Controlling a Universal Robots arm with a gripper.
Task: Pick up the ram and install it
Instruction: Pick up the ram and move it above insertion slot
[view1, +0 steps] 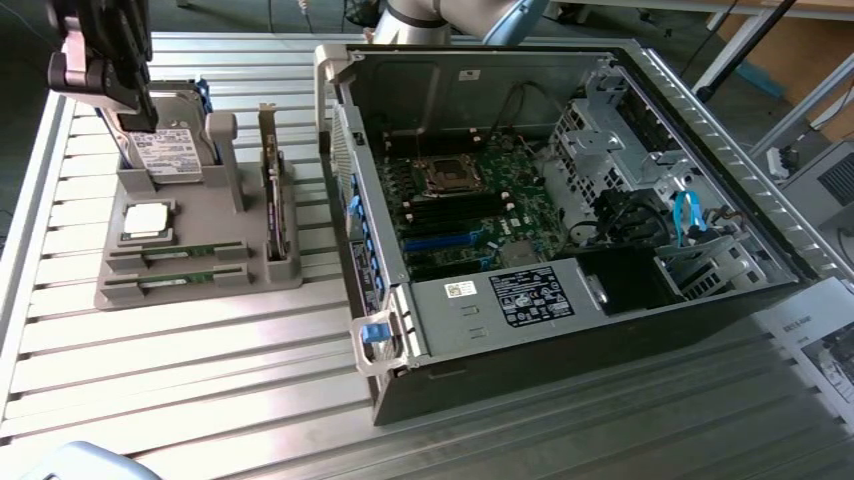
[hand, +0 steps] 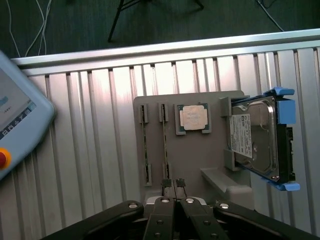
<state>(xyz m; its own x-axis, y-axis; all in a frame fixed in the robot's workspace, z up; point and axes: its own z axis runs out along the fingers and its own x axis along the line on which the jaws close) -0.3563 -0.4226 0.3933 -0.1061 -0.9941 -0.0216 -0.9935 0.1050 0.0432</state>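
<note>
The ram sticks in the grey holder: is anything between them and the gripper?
Nothing visible. Both ram sticks lie uncovered in their slots on the grey holder, and the shut gripper hangs above with open air between. The hard drive stands off to one side.

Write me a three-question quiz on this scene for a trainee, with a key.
1. Multiple choice: how many ram sticks lie in the gray holder? A) one B) two C) four
2. True or false: the end effector is shut with nothing between its fingers.
3. Fill in the blank: in the holder, the square processor chip sits between the ram sticks and the ____.

Key: 1) B. 2) True. 3) hard drive.
</note>
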